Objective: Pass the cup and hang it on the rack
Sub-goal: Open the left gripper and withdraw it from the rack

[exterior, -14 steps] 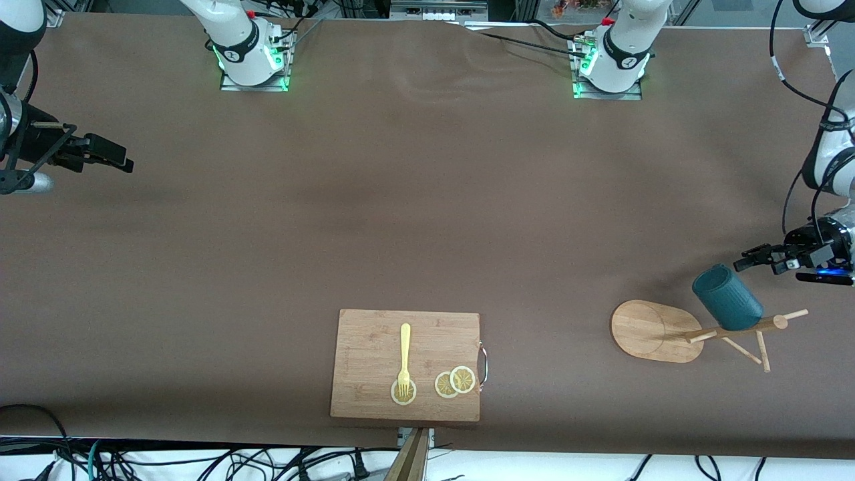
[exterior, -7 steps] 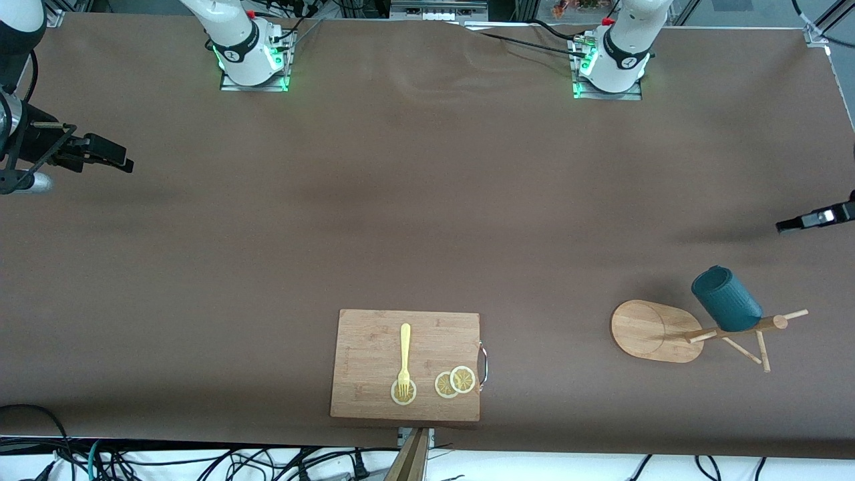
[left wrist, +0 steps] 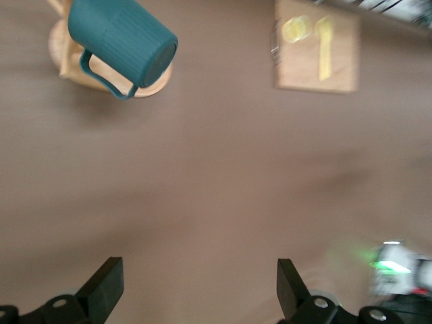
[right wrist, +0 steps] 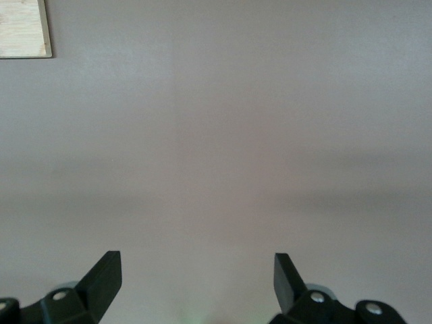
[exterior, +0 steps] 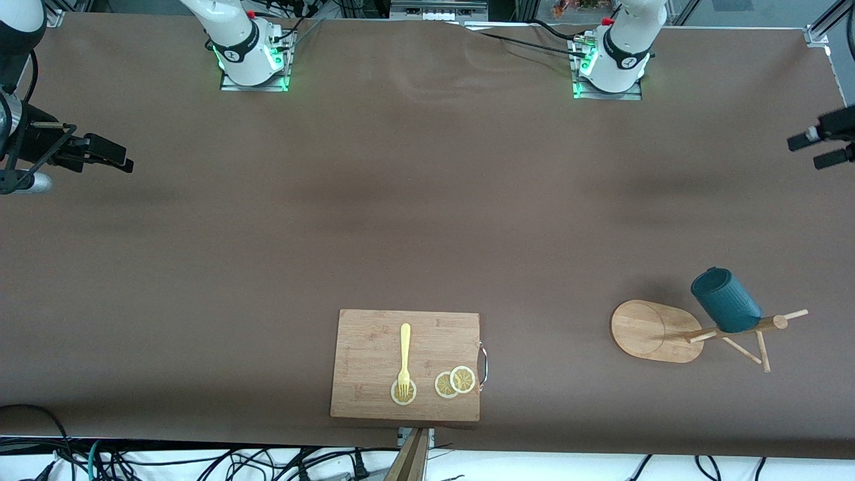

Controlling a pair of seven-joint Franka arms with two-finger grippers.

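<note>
Cup (exterior: 725,300) hung with its mouth over a peg of the rack (exterior: 651,331), at about 4 o'clock on the counter (exterior: 427,220), so left tool (exterior: 820,147) and right tool (exterior: 100,155) both stood released, empty, well apart from it.

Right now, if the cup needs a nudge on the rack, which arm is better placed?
Left. Its open claw is at the rack's end, where the cup hangs; the right claw waits open at the table's other end.

No legible text, label, brand or number on anything here.
</note>
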